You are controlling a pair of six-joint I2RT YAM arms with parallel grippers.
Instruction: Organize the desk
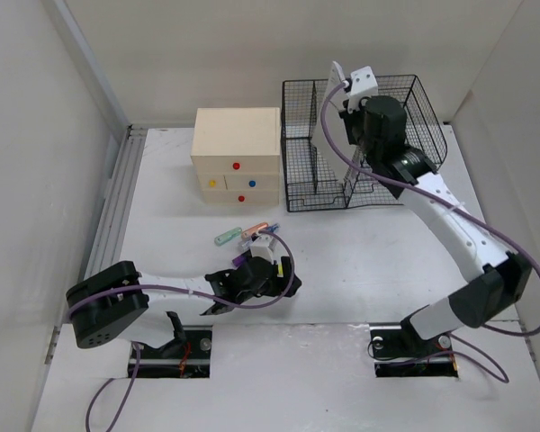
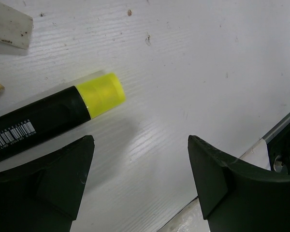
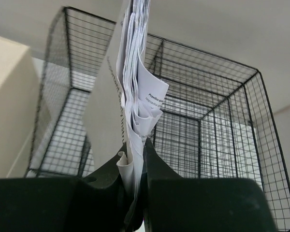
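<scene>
The white desk (image 1: 360,261) carries a few small coloured items (image 1: 243,236) near its middle. My left gripper (image 1: 221,292) hangs low over the desk near its front edge. In the left wrist view this gripper (image 2: 140,141) is open, with bare desk between its fingers (image 2: 63,179). A black marker with a yellow cap (image 2: 82,108) lies just beyond the left finger, apart from it. My right gripper (image 3: 135,162) is shut on a sheaf of white papers (image 3: 137,87), held up at the black wire mesh organizer (image 3: 217,121).
A beige wooden drawer box (image 1: 237,153) with coloured knobs stands at the back, left of the wire organizer (image 1: 405,171). A metal rail (image 1: 117,202) runs along the desk's left edge. A white scrap (image 2: 9,29) lies beyond the marker. The desk's front seam (image 2: 275,130) passes by the right finger.
</scene>
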